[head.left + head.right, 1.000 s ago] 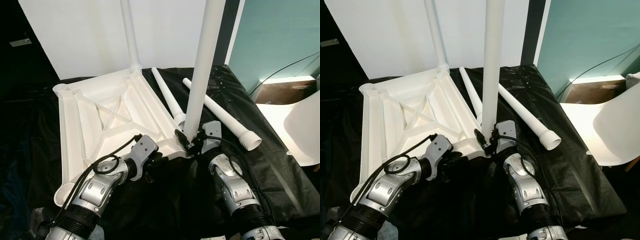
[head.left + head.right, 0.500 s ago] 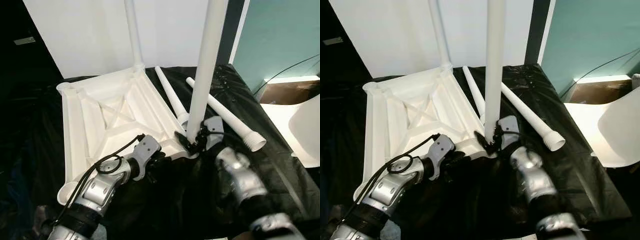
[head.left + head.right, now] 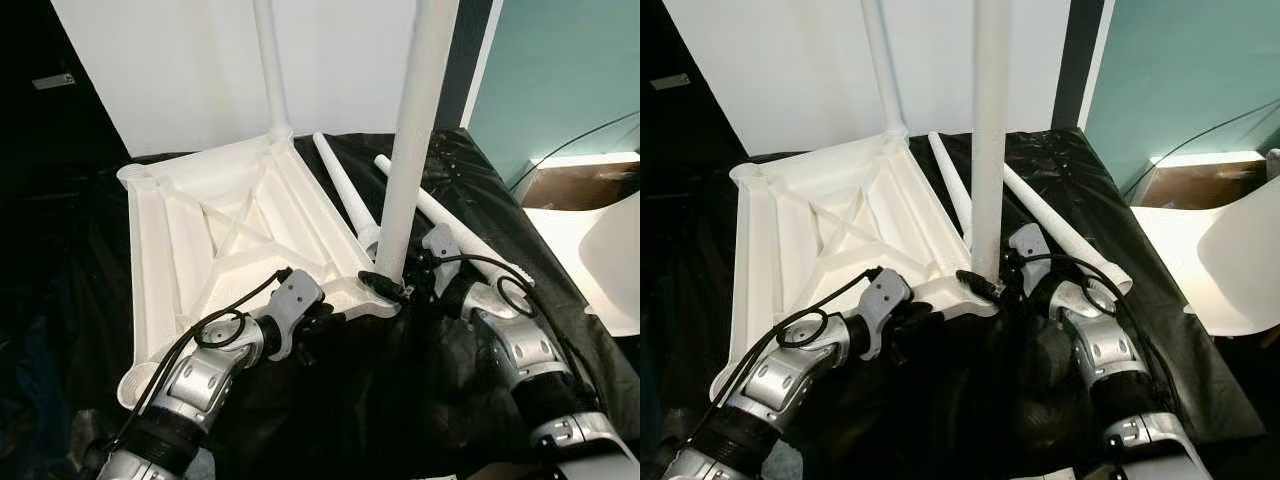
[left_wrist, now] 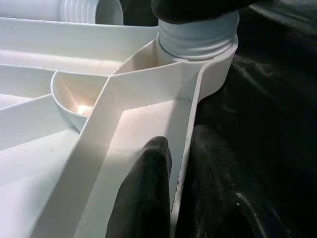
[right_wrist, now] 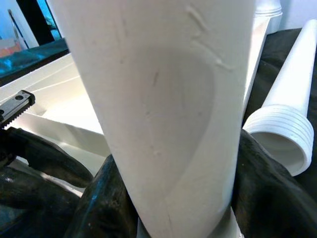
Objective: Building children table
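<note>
Left wrist view: left claw (image 4: 171,198) straddles the tabletop (image 4: 124,129) rim.

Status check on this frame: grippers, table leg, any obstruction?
Left gripper pinching tabletop rim. Right gripper shut on upright leg at corner socket. Two loose legs lying behind; nothing blocking.

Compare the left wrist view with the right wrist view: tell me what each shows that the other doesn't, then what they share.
Left wrist view: the left gripper clamped on the tabletop's rim, one finger inside and one outside, beside the corner socket with the threaded leg end seated in it.

Right wrist view: the right gripper closed around the upright leg's shaft, and a loose leg's ribbed open end.

Both: the upturned white tabletop and the black cloth.
</note>
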